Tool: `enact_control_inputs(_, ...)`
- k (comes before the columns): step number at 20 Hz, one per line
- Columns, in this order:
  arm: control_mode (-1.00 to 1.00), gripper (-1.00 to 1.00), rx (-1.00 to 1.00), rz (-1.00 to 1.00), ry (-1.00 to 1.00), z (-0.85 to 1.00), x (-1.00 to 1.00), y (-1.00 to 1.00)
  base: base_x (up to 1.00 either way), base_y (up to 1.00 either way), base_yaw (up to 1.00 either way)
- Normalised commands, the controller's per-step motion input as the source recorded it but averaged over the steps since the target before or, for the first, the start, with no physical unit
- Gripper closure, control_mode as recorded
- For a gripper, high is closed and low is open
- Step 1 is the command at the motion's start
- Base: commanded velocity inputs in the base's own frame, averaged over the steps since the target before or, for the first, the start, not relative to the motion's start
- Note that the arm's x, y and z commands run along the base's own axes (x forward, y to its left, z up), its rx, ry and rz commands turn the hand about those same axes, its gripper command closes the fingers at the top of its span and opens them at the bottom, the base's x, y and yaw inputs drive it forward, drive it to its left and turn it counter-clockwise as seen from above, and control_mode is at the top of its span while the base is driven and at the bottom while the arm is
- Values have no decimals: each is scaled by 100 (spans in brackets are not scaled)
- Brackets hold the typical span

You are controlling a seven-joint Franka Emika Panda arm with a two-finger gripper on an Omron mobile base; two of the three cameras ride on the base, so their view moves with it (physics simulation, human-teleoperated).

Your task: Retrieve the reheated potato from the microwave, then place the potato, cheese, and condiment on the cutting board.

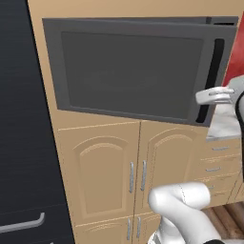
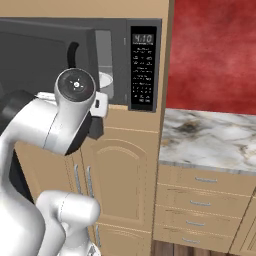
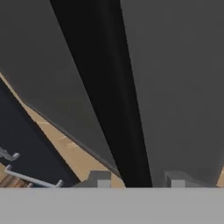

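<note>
Microwave handle between open end effector fingertips.

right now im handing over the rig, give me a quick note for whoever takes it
Hand: open, fingers either side of the black handle of the microwave, not closed on it.
Door: partly swung out; in the right base view a gap shows something pale inside, too unclear to name.
Done: door started.
Left: open door fully, take out potato, then put potato, cheese and condiment on the cutting board.

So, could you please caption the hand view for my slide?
Fingers straddle the microwave door's black handle.
</note>
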Motion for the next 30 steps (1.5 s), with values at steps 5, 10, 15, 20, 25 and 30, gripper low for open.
enact_control_inputs(5, -100, 100, 2, 9, 7, 1, -46, 48, 0, 0, 0)
enact_control_inputs(10, -100, 100, 2, 8, 2, 0, -47, 51, 0, 0, 0)
enact_control_inputs(15, -100, -100, 1, 5, 0, 3, -34, 32, 0, 0, 0)
enact_control_inputs(20, -100, -100, 5, -1, -2, 10, -42, -28, 0, 0, 0)
enact_control_inputs(25, -100, -100, 10, -6, -1, 28, -24, -40, 0, 0, 0)
enact_control_inputs(30, -100, -100, 17, -12, 0, 29, 6, -39, 0, 0, 0)
